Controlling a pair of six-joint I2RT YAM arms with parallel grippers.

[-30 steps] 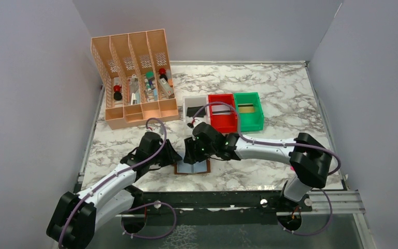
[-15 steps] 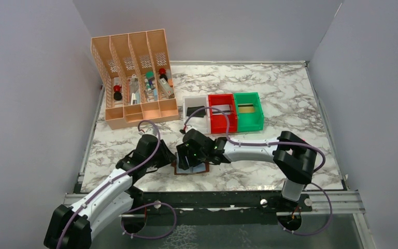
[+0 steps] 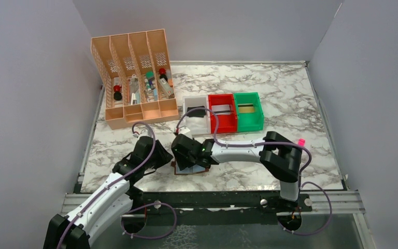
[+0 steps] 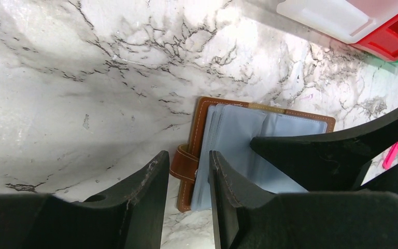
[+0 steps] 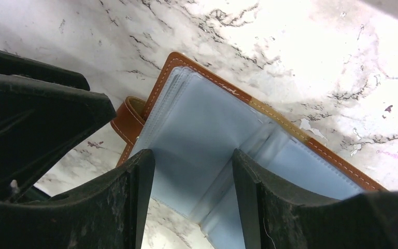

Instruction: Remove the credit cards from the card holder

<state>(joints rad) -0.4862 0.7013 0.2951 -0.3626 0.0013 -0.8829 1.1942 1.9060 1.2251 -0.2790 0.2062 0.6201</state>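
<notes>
left tool [image 4: 187,161]: low over the tabletop [image 3: 290,93] at the left edge of the card holder [image 5: 212,129]. Fingers stood narrowly parted with nothing pinched between them.
strap tab [image 4: 183,165]: brown, stuck out from the holder's left edge, right at the gap between the left fingertips. Contact could not be told.
right tool [image 5: 192,155]: directly above the holder, jaws moderately wide and gripping nothing. Both tips hung over the sleeves [image 4: 233,129]; whether they pressed on them could not be told.
card holder: lay opened flat near the front edge of the tabletop, between the two tools, inner face up. Brown cover with pale stitching framed the blue-grey clear sleeves, which were fanned a little at the left side.
sleeve contents: could not be told from either wrist view.
credit cards [image 3: 222,109]: one flat card lay in each bin, dark in the white, grey in the red, tan in the green.
bins: white bin [image 3: 197,98], red bin [image 3: 223,124], green bin [image 3: 251,123], side by side in a row, touching, past the holder toward mid-tabletop.
organizer [image 3: 142,110]: peach, four slots, far left corner, with small items in the slots.
</notes>
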